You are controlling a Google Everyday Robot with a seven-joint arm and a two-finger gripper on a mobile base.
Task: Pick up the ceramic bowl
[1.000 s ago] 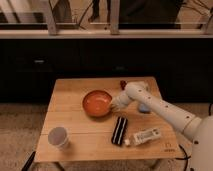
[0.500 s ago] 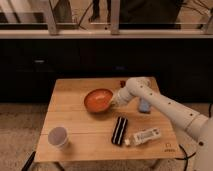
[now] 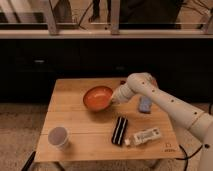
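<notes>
Your gripper (image 3: 114,98) sits at the right rim of the ceramic bowl (image 3: 97,97), which appears tilted, its left side low toward the wooden worktop (image 3: 75,125) near the middle. The fingers are clamped on the rim. A pale cup (image 3: 58,137) stands at the front left, a dark flat packet (image 3: 119,130) and a small bottle (image 3: 144,136) lie at the front right, and a blue object (image 3: 145,104) lies under the arm.
</notes>
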